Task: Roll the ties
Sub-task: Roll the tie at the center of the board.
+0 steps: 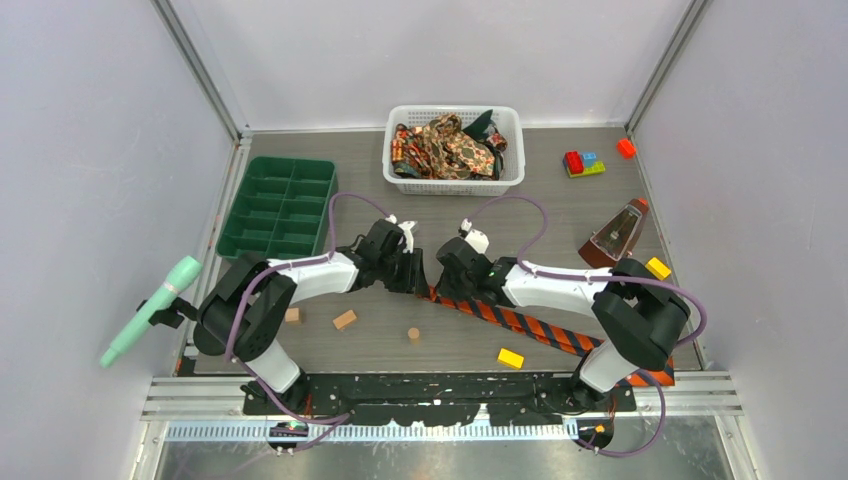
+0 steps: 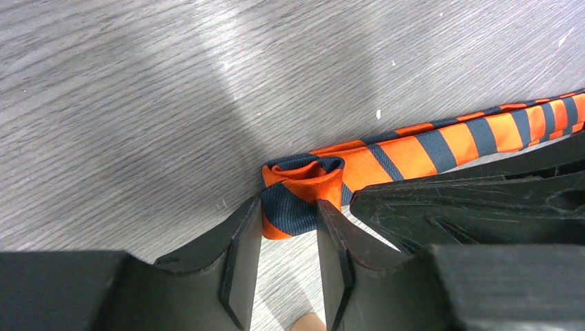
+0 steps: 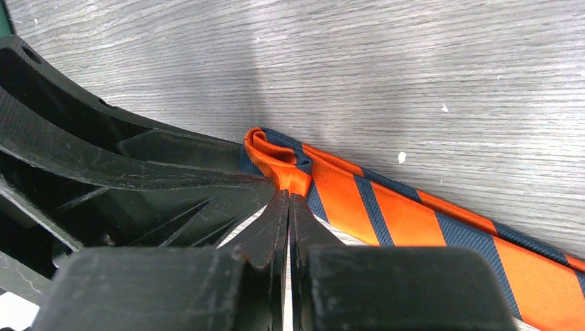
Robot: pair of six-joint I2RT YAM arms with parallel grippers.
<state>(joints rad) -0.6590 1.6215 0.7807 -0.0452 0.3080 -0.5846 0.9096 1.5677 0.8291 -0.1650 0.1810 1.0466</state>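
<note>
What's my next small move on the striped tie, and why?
Probably roll the left claw one turn along the striped tie: it grips only a small starter coil, the shut right claw pinches the fold, and the rest lies flat.

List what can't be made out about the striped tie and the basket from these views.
- Top view: the rolled end of the striped tie, covered by the left gripper and right gripper.
- Top view: its other end, under the right arm.
- Top view: how many ties fill the basket; tangled, too small.
- Right wrist view: whether the shut right gripper pinches fabric; its own fingers hide that.
</note>
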